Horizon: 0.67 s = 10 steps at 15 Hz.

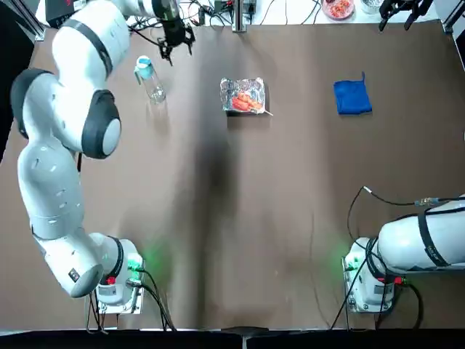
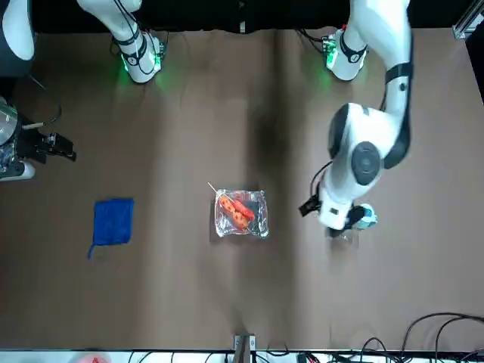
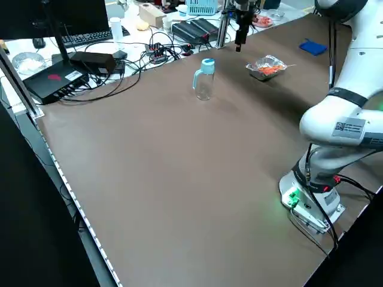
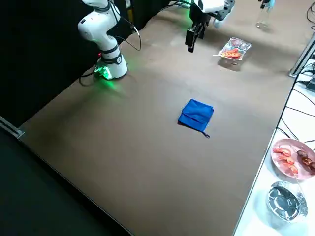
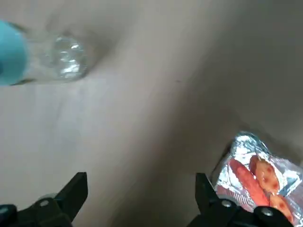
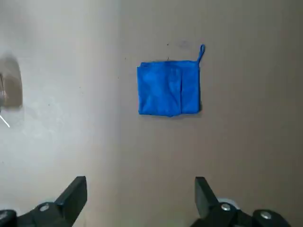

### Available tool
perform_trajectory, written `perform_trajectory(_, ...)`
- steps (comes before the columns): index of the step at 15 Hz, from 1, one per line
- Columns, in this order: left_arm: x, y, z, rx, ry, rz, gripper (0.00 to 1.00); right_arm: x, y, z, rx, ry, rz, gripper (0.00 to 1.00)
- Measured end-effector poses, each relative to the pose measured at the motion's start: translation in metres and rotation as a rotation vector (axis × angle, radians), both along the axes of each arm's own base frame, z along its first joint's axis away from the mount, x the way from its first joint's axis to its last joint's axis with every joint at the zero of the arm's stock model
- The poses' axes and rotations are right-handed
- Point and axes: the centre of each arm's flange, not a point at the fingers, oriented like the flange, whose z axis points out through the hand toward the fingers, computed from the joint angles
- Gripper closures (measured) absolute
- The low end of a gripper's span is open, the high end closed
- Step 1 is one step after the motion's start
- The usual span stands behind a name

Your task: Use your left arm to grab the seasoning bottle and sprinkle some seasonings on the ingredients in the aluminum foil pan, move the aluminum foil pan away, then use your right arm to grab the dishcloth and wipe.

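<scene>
The seasoning bottle [image 1: 150, 80], clear with a light blue cap, stands upright at the table's far left. To its right sits the aluminum foil pan [image 1: 243, 95], holding red-orange ingredients [image 1: 248, 101] with a thin stick poking out. My left gripper [image 1: 176, 40] hovers open between and beyond them. In its wrist view the seasoning bottle [image 5: 57, 59] and the aluminum foil pan [image 5: 258, 172] lie either side of the left gripper [image 5: 142, 189]. The blue dishcloth [image 1: 352, 97] lies flat at the far right. My right gripper [image 6: 141, 191] hangs open high above the dishcloth [image 6: 168, 89], holding nothing.
A metal post [image 1: 238, 14] and cables stand at the table's far edge. Beyond that edge are a pink plate of food [image 4: 293, 157] and a metal bowl [image 4: 284, 199]. A side table with black boxes and cables [image 3: 90, 63] runs along the far edge.
</scene>
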Motion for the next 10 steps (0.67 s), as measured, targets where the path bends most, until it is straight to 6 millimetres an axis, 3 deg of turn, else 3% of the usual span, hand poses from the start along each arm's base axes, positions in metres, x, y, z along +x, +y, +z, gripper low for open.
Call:
perform_trajectory(3,-0.005,-0.03,-0.016,-0.015,-0.04,-0.179,0.0,0.001,-0.002,0.001,0.0,-0.006,-0.003,0.0)
perform_trajectory(6,-0.013,-0.044,-0.024,-0.033,-0.03,-0.346,0.0,0.001,-0.003,0.001,-0.001,-0.007,-0.006,0.0)
perform_trajectory(10,-0.026,-0.065,-0.045,-0.046,0.005,-0.43,0.0,0.001,-0.004,0.001,-0.001,-0.008,-0.006,0.0)
